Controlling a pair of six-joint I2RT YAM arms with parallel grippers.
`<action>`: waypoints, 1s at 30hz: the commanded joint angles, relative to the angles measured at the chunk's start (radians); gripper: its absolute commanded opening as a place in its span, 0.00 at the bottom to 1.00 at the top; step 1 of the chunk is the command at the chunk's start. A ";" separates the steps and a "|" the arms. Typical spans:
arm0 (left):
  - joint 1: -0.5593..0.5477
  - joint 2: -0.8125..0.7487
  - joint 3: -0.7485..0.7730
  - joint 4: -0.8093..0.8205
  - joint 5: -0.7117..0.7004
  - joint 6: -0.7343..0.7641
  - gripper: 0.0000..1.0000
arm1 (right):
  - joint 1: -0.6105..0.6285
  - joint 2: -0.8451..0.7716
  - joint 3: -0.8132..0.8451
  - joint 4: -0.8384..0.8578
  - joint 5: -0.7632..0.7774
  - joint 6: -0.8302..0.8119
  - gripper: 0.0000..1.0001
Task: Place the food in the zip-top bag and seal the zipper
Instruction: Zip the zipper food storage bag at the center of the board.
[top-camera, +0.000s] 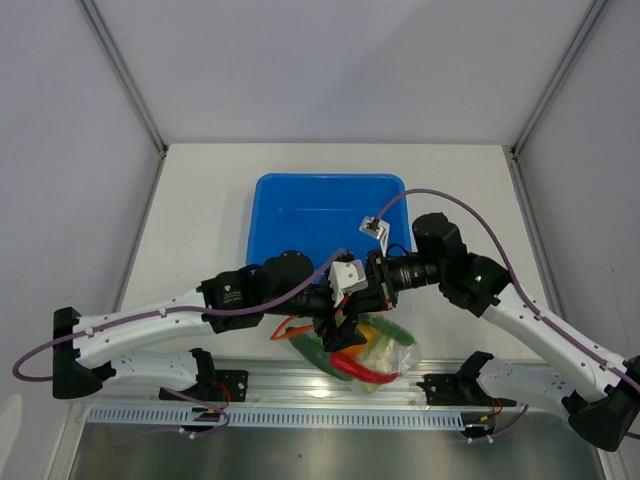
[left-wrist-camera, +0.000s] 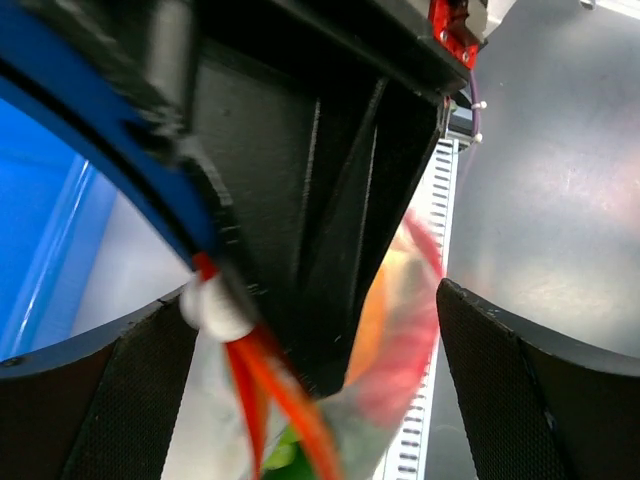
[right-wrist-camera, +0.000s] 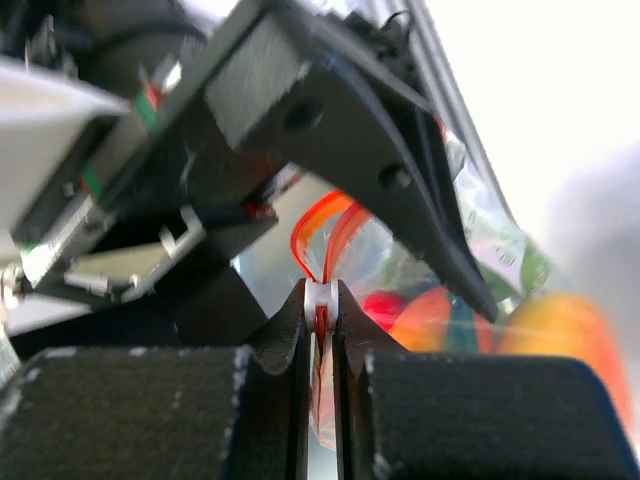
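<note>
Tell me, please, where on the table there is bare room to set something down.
Bare table lies left of the blue tub, right of it, and in a strip behind it. The near centre is crowded: the open left gripper and the right gripper, pinching the zipper, meet over the zip-top bag.

I see a pale tabletop (top-camera: 200, 200) filling the middle of the top view. A blue tub (top-camera: 325, 215) sits on it at centre, toward the upper edge. Just below the tub, at lower centre beside the metal rail (top-camera: 300, 383), is the clear zip-top bag (top-camera: 405, 352) with food (top-camera: 360, 372) inside. I cannot tell whether it rests fully on the surface.
</note>
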 joint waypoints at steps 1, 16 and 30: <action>0.002 0.004 -0.029 0.077 0.010 -0.027 0.98 | 0.004 -0.048 0.052 0.046 0.092 0.084 0.00; 0.007 -0.016 -0.118 0.103 -0.007 -0.041 0.00 | 0.004 -0.067 0.035 0.011 0.130 0.071 0.00; 0.008 -0.064 -0.135 0.081 -0.016 -0.053 0.01 | 0.004 -0.099 0.038 -0.106 0.198 -0.014 0.39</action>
